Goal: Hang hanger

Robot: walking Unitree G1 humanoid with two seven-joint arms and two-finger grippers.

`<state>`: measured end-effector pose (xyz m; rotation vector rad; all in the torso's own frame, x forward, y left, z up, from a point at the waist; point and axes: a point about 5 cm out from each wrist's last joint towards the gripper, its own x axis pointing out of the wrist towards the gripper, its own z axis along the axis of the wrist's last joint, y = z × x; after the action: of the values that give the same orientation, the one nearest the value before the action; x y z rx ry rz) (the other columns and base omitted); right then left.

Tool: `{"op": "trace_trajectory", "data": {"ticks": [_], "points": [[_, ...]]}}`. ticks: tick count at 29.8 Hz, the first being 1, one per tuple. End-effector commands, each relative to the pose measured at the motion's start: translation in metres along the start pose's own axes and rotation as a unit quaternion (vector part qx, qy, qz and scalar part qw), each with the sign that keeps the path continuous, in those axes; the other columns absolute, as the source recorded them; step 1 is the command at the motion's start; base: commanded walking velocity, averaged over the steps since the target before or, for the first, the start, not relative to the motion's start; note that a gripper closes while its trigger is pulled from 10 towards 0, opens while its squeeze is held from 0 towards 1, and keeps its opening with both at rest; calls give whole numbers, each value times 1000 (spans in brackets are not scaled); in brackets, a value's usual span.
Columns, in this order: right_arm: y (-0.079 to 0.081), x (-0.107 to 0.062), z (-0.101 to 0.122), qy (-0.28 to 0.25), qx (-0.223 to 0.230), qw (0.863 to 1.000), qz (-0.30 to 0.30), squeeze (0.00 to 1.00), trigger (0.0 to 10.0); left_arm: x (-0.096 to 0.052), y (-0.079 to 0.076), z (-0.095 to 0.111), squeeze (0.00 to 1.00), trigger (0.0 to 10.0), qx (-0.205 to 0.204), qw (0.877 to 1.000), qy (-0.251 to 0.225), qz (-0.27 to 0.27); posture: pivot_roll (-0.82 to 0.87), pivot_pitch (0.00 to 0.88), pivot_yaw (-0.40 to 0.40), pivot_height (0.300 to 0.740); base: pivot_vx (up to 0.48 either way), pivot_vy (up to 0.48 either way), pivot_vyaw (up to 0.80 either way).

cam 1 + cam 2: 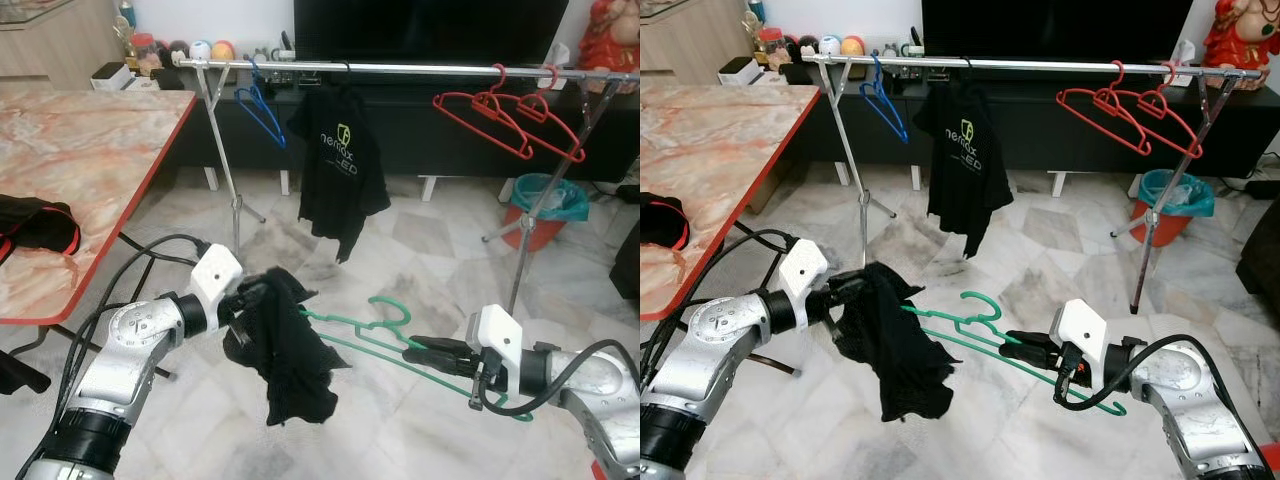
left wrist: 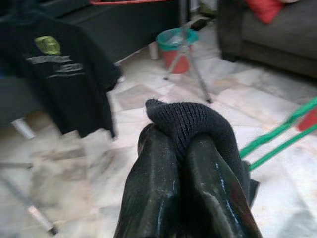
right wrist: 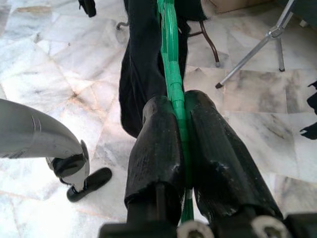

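We see our right end effector clamped on the green hanger, which reaches leftward into the black garment. Our left end effector is pinched on that garment's fabric. Beyond stands the clothes rail, well apart from the hanger.

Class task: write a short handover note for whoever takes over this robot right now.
Left gripper: shut on the black garment, held high over the floor.
Right gripper: shut on the green hanger, whose far end reaches into the garment.
Clothes rail: carries a blue hanger, a black T-shirt and red hangers.
Done: both items gripped.
Left: finish dressing the hanger, then hook it on the rail.
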<state>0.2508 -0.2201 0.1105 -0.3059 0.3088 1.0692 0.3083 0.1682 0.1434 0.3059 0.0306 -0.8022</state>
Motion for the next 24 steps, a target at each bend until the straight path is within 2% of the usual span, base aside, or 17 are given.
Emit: {"op": "trace_trajectory", "data": {"ticks": [1, 3, 4, 7, 9, 11, 12, 13, 14, 15, 18, 19, 20, 21, 22, 23, 24], "points": [[-3, -6, 7, 9, -24, 1000, -7, 0, 0, -1, 12, 8, 0, 0, 14, 999, -19, 40, 29, 22, 19, 740, 0, 0, 0], [-3, -7, 6, 15, -27, 1000, -8, 0, 0, -2, 14, 8, 0, 0, 14, 998, -22, 50, 29, 22, 19, 740, 0, 0, 0], [-8, -9, 1, 30, -36, 998, -32, 0, 0, -4, 23, 7, 0, 0, 15, 995, -26, 91, 26, 18, 19, 740, 0, 0, 0], [-18, -15, -3, 31, -39, 994, -99, 0, 0, -12, 33, 3, 0, 0, 14, 990, -26, 141, 27, 17, 18, 740, 0, 0, 0], [-25, -18, -4, 34, -43, 987, -150, 0, 0, -16, 33, 0, 0, 0, 13, 988, -21, 153, 23, 11, 19, 740, 0, 0, 0], [-25, -18, -4, 34, -43, 987, -150, 0, 0, -16, 33, 0, 0, 0, 13, 988, -21, 153, 23, 11, 19, 740, 0, 0, 0], [-28, -16, -3, 20, -41, 980, -195, 0, 10000, -15, 28, -5, 0, 5529, 6, 987, -17, 160, 18, 4, 19, 740, 0, 0, 0], [-29, -14, 0, 1, -38, 973, -227, 0, 10000, -14, 23, -8, 0, 8431, -3, 987, -15, 163, 17, 0, 18, 740, 0, 0, 0], [-30, -12, 2, -12, -32, 966, -255, 0, 10000, -12, 20, -9, 0, 10000, -9, 987, -17, 161, 13, 0, 17, 740, 0, 0, 0], [-31, -11, 3, -19, -28, 961, -273, 0, 10000, -11, 18, -10, 0, 10000, -13, 987, -19, 160, 13, 0, 17, 740, 0, 0, 0], [-32, -2, 10, -64, -4, 935, -348, 0, 10000, -4, 9, -12, 0, 10000, -38, 985, -33, 167, 0, 0, 12, 740, 0, 0, 0], [-31, 3, 11, -92, 30, 920, -379, 0, 10000, -1, 6, -12, 0, 10000, -53, 982, -39, 176, -10, 0, 10, 740, 0, 0, 0], [-30, 9, 10, -124, 76, 898, -414, 0, 10000, 3, 3, -14, 0, 10000, -76, 976, -44, 197, -8, 0, 9, 740, 0, 0, 0], [-30, 9, 10, -124, 76, 898, -414, 0, 10000, 3, 3, -14, 0, 10000, -76, 976, -44, 197, -8, 0, 9, 740, 0, 0, 0], [-28, 13, 7, -138, 97, 880, -443, 0, 10000, 5, 2, -15, 0, 10000, -100, 968, -50, 223, -4, 0, 8, 740, 0, 0, 0], [-27, 15, 4, -140, 105, 873, -456, 0, 10000, 5, 2, -16, 0, 10000, -109, 965, -54, 232, -5, 0, 8, 740, 0, 0, 0], [-26, 16, -1, -149, 133, 852, -483, 0, 10000, 6, 1, -16, 0, 10000, -118, 961, -60, 244, -6, 0, 9, 740, 0, 0, 0]]}}
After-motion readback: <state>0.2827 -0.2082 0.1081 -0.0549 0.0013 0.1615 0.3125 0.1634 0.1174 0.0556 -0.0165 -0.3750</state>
